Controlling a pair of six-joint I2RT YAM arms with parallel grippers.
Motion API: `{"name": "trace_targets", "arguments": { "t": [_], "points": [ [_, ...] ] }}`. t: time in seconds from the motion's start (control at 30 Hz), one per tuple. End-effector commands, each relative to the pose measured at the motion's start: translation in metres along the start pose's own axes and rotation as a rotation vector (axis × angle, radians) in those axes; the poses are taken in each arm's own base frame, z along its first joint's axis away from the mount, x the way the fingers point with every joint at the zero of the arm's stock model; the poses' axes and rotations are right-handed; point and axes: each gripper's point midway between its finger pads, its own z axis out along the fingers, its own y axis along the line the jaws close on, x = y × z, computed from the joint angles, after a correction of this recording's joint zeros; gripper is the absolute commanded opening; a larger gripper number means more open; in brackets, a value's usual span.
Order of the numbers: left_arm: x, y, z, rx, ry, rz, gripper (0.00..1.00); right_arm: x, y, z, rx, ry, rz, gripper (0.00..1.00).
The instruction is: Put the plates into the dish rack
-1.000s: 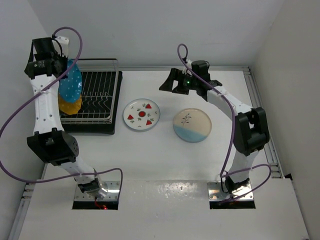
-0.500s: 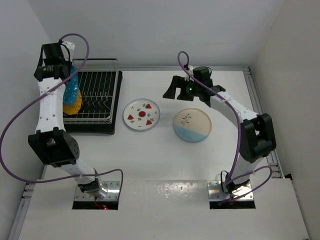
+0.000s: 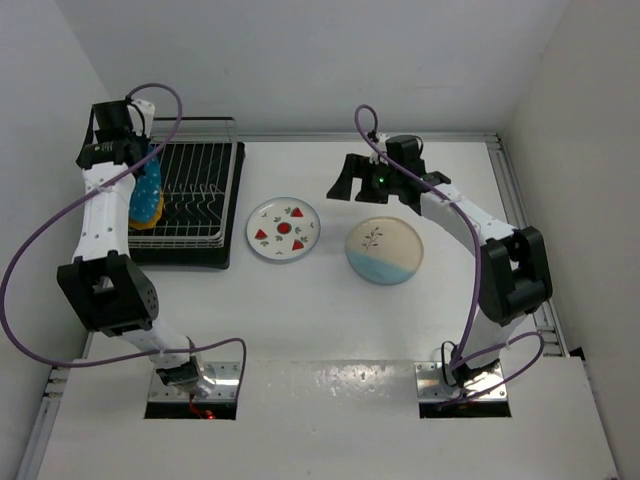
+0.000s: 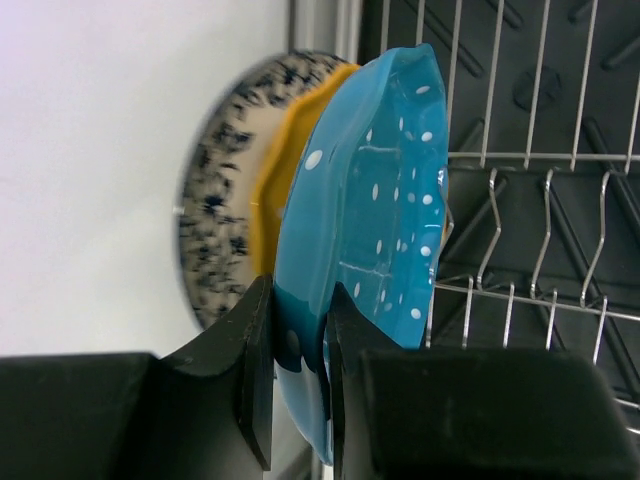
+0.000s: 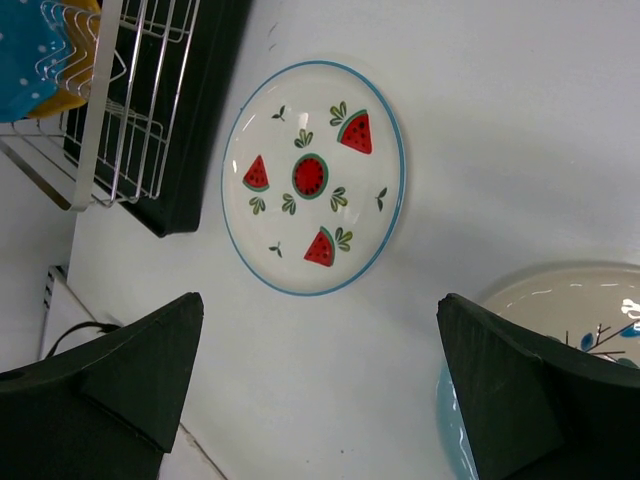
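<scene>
At rack point(image 3: 195, 190) edge, left tool point(image 4: 298, 305) clamps teal plate point(image 4: 370, 230), right tool point(image 5: 318, 315) spread, speckled plate point(image 4: 215, 220) wrist-view only

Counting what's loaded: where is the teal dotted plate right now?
The teal plate stands at the left end of the dish rack, far left in the top view, in the jaws of the left gripper, beside the yellow plate.
</scene>
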Motion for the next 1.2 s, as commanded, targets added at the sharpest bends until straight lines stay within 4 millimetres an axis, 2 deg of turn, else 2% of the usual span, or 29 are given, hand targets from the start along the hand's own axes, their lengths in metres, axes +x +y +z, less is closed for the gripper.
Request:
{"name": "trace_targets", "arguments": {
  "t": [0.0, 0.17, 0.2, 0.33, 0.43, 0.6, 0.63, 0.73, 0.77, 0.83, 0.9, 0.93, 0.97, 1.0, 1.03, 1.07, 1.1, 1.13, 1.17],
  "points": [
    [-0.036, 0.023, -0.022, -0.049, -0.176, -0.067, 0.00, -0.008, 0.003, -0.005, -0.007, -0.027, -0.040, 0.99],
    [-0.015, 0.015, -0.007, -0.048, -0.130, -0.099, 0.00, -0.003, 0.001, -0.006, -0.006, -0.025, -0.034, 0.99],
    [-0.004, 0.009, -0.001, -0.047, -0.097, -0.105, 0.00, -0.003, -0.001, -0.006, -0.003, -0.024, -0.033, 0.99],
    [0.008, 0.006, 0.006, -0.043, -0.071, -0.115, 0.17, -0.001, -0.006, -0.008, 0.013, -0.021, -0.022, 0.99],
    [0.012, 0.007, 0.009, -0.046, -0.059, -0.127, 0.39, 0.002, -0.015, -0.011, 0.050, -0.013, -0.001, 0.99],
    [-0.010, 0.012, -0.001, -0.017, -0.111, -0.141, 0.57, 0.004, -0.034, -0.020, 0.140, -0.029, 0.018, 0.99],
    [-0.025, 0.018, -0.009, -0.017, -0.150, -0.160, 0.60, 0.004, -0.040, -0.022, 0.162, -0.029, 0.026, 0.99],
    [-0.050, 0.020, -0.025, 0.032, -0.221, -0.183, 0.65, 0.007, -0.061, -0.032, 0.274, -0.031, 0.064, 0.99],
    [-0.073, 0.017, -0.038, 0.057, -0.277, -0.190, 0.65, 0.009, -0.073, -0.037, 0.324, -0.030, 0.083, 0.99],
    [-0.098, 0.006, -0.056, 0.135, -0.339, -0.192, 0.67, 0.009, -0.092, -0.049, 0.417, -0.057, 0.113, 0.99],
    [-0.114, -0.042, -0.064, 0.326, -0.362, -0.182, 0.67, 0.011, -0.118, -0.068, 0.539, -0.092, 0.149, 0.99],
    [-0.120, -0.063, -0.070, 0.404, -0.375, -0.160, 0.67, 0.012, -0.124, -0.073, 0.570, -0.101, 0.155, 0.99],
    [-0.128, -0.101, -0.083, 0.513, -0.389, -0.116, 0.67, 0.021, -0.139, -0.081, 0.622, -0.097, 0.179, 0.99],
    [-0.128, -0.133, -0.094, 0.629, -0.391, -0.074, 0.67, 0.019, -0.142, -0.091, 0.650, -0.120, 0.193, 0.99],
    [-0.129, -0.157, -0.102, 0.695, -0.391, -0.034, 0.67, 0.029, -0.157, -0.101, 0.723, -0.107, 0.205, 0.99],
    [-0.125, -0.204, -0.111, 0.793, -0.378, 0.050, 0.67, 0.031, -0.169, -0.111, 0.758, -0.113, 0.233, 0.99],
    [-0.119, -0.228, -0.116, 0.844, -0.361, 0.093, 0.67, 0.043, -0.173, -0.118, 0.783, -0.097, 0.245, 0.99],
    [-0.115, -0.249, -0.120, 0.881, -0.352, 0.133, 0.67, 0.045, -0.180, -0.125, 0.801, -0.103, 0.259, 0.99],
    [-0.106, -0.270, -0.121, 0.917, -0.331, 0.171, 0.67, 0.046, -0.179, -0.128, 0.797, -0.109, 0.259, 0.99]
  ]
}}
